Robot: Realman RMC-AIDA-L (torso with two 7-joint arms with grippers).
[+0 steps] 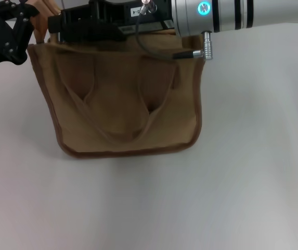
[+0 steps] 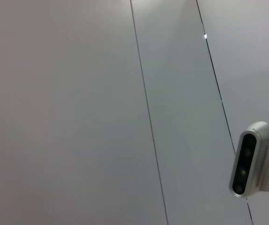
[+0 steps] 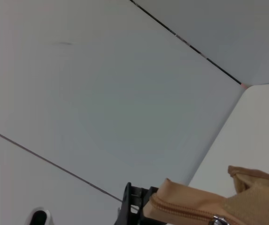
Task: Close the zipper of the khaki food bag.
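bag (image 1: 122, 112) on bench (image 1: 253, 182) | zipper (image 3: 190, 213) slider visible, closure unclear, probably unfinished | left end effector (image 1: 21, 31), right end effector (image 1: 94, 23) at top; grip indeterminable

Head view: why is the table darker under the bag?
Head view: the tan canvas food bag blocks the overhead light, casting a soft grey shadow on the white table in front of it. Right wrist view: the bag's zipper looks evenly lit, without glare.

plain white tabletop (image 1: 253, 172), pale grey wall panels (image 2: 68, 112), thin dark seams (image 2: 148, 122)
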